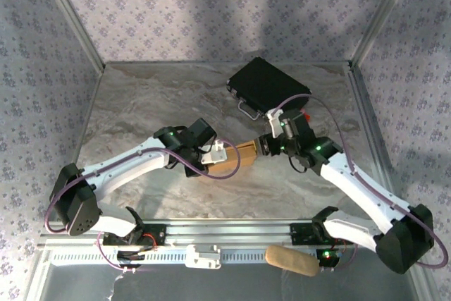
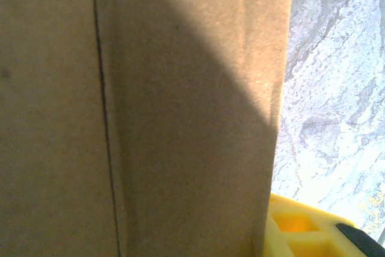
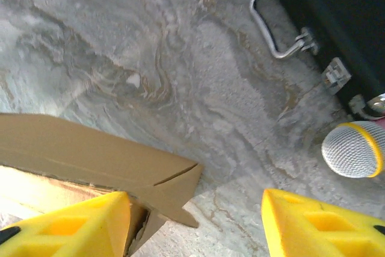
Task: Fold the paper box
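Right pincer (image 3: 194,201): yellow fingers wide apart, a cardboard corner and bare grey marbled table (image 3: 198,100) between them. One finger (image 3: 72,224) sits at the end corner of the plain tan-brown kraft cardboard paper box (image 3: 90,154); touching or just short, can't tell. Ahead and to the other side of this pincer is a round silver mesh ball with yellow rim (image 3: 352,148). Beyond that is a black rectangular case (image 3: 337,16) with a metal handle (image 3: 262,29).

Left pincer (image 1: 215,154): at the box's opposite end, facing the right pincer. One yellow finger (image 2: 301,230) lies against the cardboard edge. The other is hidden behind the panel, so whether it grips can't be told. The paper box lies on the table between both pincers.
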`<state>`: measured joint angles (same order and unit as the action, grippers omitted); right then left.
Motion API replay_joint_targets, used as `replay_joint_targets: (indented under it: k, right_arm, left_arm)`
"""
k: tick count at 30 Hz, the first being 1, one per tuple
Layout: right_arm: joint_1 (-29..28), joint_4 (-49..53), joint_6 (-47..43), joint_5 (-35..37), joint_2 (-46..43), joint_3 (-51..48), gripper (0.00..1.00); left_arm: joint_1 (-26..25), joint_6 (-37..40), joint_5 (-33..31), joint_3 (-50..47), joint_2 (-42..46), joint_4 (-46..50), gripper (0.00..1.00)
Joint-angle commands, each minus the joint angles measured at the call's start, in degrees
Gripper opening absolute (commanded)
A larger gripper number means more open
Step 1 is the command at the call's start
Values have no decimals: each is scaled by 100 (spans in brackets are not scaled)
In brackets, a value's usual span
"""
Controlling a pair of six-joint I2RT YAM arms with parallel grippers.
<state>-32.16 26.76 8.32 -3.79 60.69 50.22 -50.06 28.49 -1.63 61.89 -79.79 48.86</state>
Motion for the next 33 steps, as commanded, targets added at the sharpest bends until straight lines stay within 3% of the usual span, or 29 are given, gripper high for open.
replay_joint_targets:
  k: [1, 5, 24, 33]
  right_arm:
    - [214, 340, -178, -419, -22, 275, 60]
    - [209, 380, -269, -790, 153, 291, 55]
    - [-18, 489, -273, -437, 342, 311, 41]
    - [-23, 487, -304, -476, 427, 357, 24]
  left_arm:
    - [51, 174, 176, 51, -80, 231, 36]
    - [99, 205, 233, 60, -77, 271, 36]
    - [209, 341, 336, 92, -115, 322, 37]
    - [230, 351, 325, 110, -122, 334, 38]
